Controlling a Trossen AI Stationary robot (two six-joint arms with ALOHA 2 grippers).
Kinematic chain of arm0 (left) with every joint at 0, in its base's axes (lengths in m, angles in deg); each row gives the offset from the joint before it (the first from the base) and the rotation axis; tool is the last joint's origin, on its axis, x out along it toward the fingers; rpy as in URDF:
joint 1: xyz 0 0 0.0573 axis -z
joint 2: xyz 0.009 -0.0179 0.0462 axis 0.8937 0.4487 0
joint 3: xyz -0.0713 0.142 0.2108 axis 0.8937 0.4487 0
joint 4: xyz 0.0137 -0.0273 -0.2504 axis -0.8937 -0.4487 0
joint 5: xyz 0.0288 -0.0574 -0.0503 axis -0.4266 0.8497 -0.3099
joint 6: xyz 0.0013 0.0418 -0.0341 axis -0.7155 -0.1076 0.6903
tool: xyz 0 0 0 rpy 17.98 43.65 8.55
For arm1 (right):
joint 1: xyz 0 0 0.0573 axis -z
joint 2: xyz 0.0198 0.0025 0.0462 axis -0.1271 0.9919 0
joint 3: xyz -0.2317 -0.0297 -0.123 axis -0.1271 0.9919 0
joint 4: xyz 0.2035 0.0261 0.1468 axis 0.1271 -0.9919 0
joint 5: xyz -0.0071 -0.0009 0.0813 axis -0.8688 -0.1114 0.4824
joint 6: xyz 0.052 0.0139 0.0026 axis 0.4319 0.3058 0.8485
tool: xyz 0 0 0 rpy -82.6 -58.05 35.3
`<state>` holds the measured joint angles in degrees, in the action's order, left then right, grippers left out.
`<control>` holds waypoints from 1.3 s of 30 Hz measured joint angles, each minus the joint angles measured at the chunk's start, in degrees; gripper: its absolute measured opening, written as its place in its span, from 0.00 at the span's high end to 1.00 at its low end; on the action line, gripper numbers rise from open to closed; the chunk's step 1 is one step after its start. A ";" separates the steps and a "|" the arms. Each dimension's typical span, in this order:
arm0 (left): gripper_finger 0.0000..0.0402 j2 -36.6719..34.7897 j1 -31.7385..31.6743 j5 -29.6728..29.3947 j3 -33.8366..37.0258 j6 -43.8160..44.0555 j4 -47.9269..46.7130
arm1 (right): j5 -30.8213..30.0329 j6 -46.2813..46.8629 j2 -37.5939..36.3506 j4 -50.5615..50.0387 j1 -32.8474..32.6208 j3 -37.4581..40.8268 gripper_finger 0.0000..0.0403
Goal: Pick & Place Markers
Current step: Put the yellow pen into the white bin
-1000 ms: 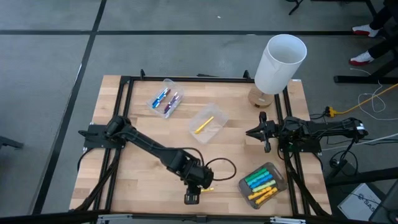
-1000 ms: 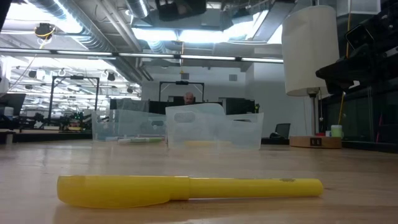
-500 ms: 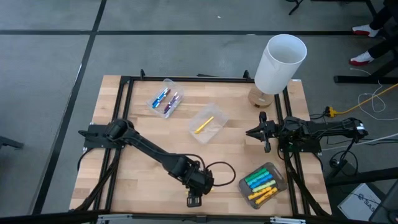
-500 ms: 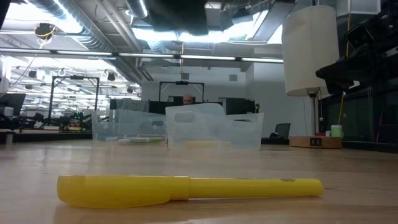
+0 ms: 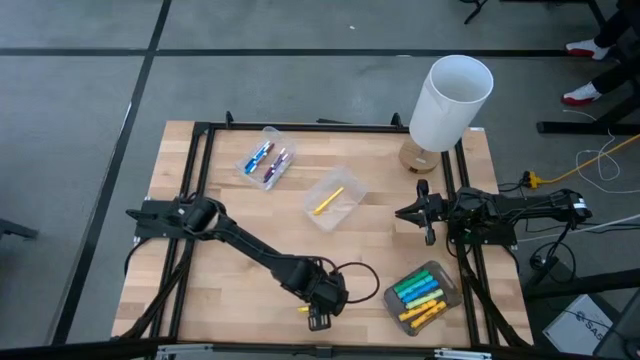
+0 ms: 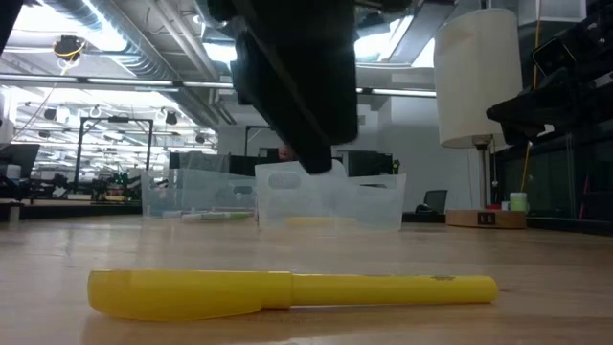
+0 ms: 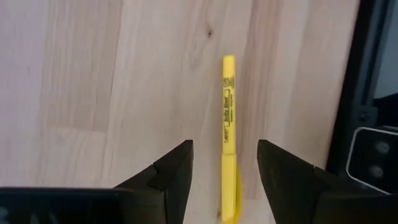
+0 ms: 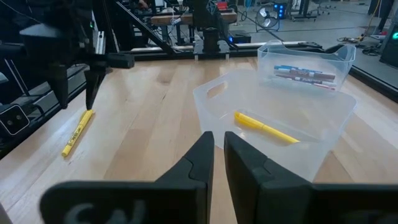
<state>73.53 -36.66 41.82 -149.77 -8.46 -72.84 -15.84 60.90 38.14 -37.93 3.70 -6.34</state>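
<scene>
High view first: over the last second the left gripper (image 5: pixel 319 318) has come down by the near edge of the pale wooden table (image 5: pixel 230 215) and still sits over the loose yellow highlighter marker (image 5: pixel 305 309), having barely shifted to the side. From table height the change is plainer still, since a dark mass of arm now hangs above the marker (image 6: pixel 287 290) where there was only ceiling before. I'd read that as the approach nearly finished and the descent under way (nothing is gripped yet).

From the left wrist camera, the left gripper (image 7: pixel 225 171) has its fingers spread, one to each side of the marker (image 7: pixel 227 137), which lies flat on the wood between them and apart from both. Its long axis runs straight ahead along the gripper's line of sight, so the jaws stand across the barrel, the right way to close on it. The fatter capped end lies nearest the fingers and the slimmer tail points away. On the table that axis runs roughly parallel to the front edge.

Over at the right side, the right gripper (image 5: pixel 428 215) waits with its fingers nearly together, holding nothing, facing the clear plastic tub (image 8: pixel 280 127) with one yellow marker (image 8: pixel 266 128) already in it.
</scene>
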 joint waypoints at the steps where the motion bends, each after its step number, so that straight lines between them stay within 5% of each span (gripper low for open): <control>1: 0.57 0.24 0.12 0.01 0.01 0.38 0.15 | 0.00 0.00 0.00 -0.01 0.01 -0.01 0.90; 39: 0.60 5.72 3.17 -3.58 -0.10 5.92 0.28 | 0.00 0.00 0.00 -0.01 -0.01 0.01 0.90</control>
<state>79.25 -33.49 38.23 -149.87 -2.54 -72.57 -15.84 60.90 38.14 -37.94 3.69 -6.32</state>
